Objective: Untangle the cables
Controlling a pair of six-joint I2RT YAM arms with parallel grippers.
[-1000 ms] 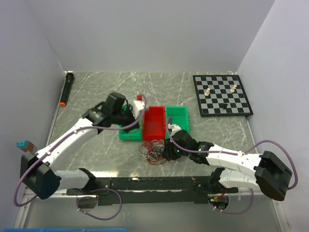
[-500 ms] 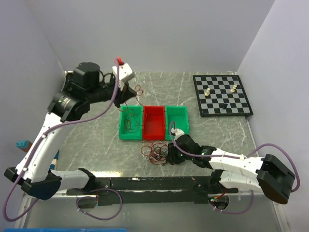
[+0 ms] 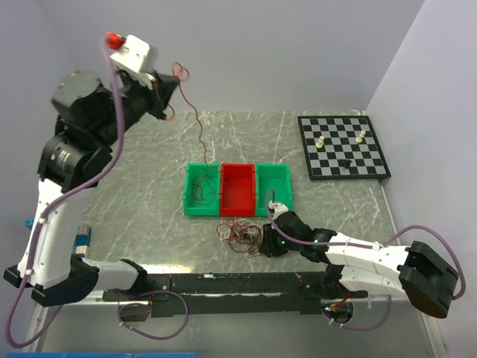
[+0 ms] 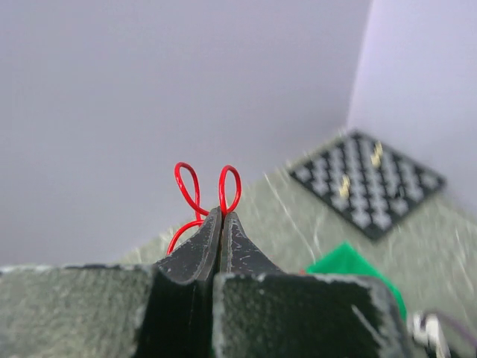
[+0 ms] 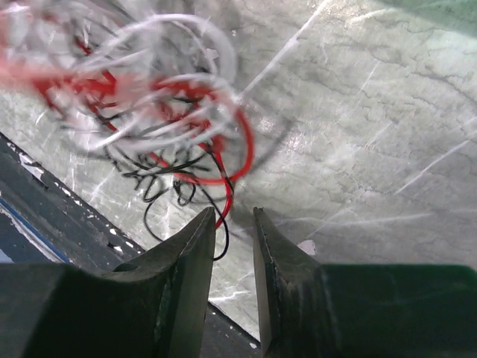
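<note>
The cables lie as a tangle (image 3: 240, 233) of red, white and black wires on the marble table, in front of the red bin; the right wrist view shows this tangle (image 5: 149, 97) close up. My right gripper (image 3: 262, 245) sits low at its right edge. Its jaws (image 5: 232, 212) are open a finger's width, with a red wire end and a black strand at the tips. My left gripper (image 3: 171, 83) is raised high at the back left, shut on a single red cable (image 3: 198, 127) that hangs down into the left green bin. The red cable's loops (image 4: 229, 190) stick out past the left gripper's (image 4: 221, 212) closed tips.
Three bins stand side by side mid-table: a left green bin (image 3: 190, 205) with thin wire in it, a red bin (image 3: 237, 188) and a right green bin (image 3: 274, 179). A chessboard (image 3: 343, 145) with a few pieces lies back right. A black rail (image 3: 231, 283) runs along the near edge.
The left arm has swung up and back from the bins, lifting the red cable high. The right gripper's jaws have narrowed and it has edged nearer the front of the tangle.
</note>
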